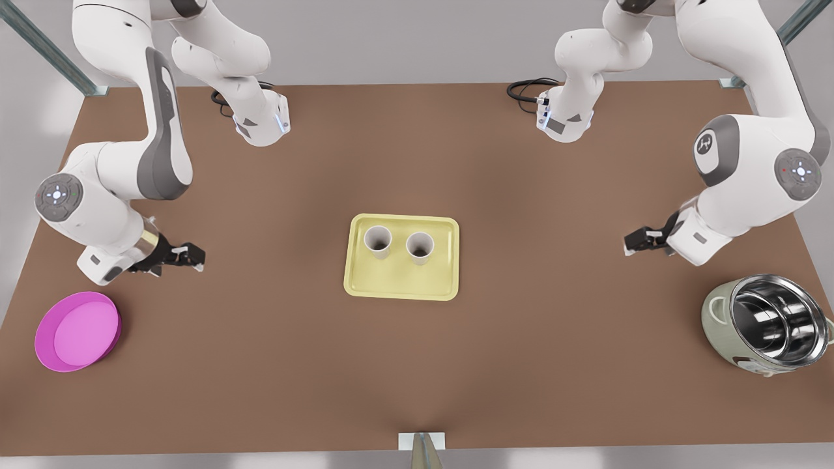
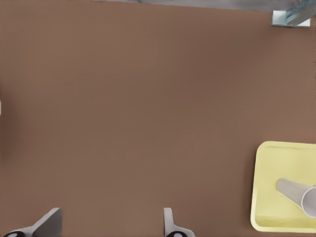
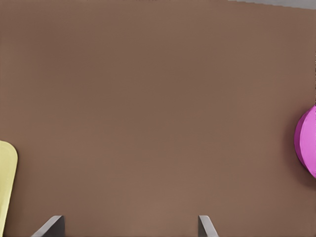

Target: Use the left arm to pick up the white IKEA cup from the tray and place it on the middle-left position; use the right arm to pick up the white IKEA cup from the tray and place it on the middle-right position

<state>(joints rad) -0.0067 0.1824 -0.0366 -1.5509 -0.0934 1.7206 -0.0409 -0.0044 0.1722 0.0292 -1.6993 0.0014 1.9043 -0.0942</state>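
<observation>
The brown bench carries everything.

The right arm, with the gold band at its wrist, stands on the front view's left. The left arm, with a plain white wrist, stands on the front view's right. Both reach inward and low over the bench, each well apart from the tray.

A pale green pot with a shiny steel inside sits near the bench edge on the front view's right, below the left arm (its opening is tipped towards the camera).

The pale yellow tray lies at the middle of the bench, between the two arms.

A round magenta dish sits near the edge on the front view's left, just below the right arm's wrist.

Two white cups stand upright in the far half of the tray, side by side and not touching. One cup is nearer the left arm; the other cup is nearer the right arm. Neither is gripped.

The left hand hovers over bare bench, pointing towards the tray. In its wrist view its fingers are spread apart and hold nothing.

The right hand also hovers over bare bench, pointing at the tray from the other side. Its fingers are likewise spread and hold nothing.
</observation>
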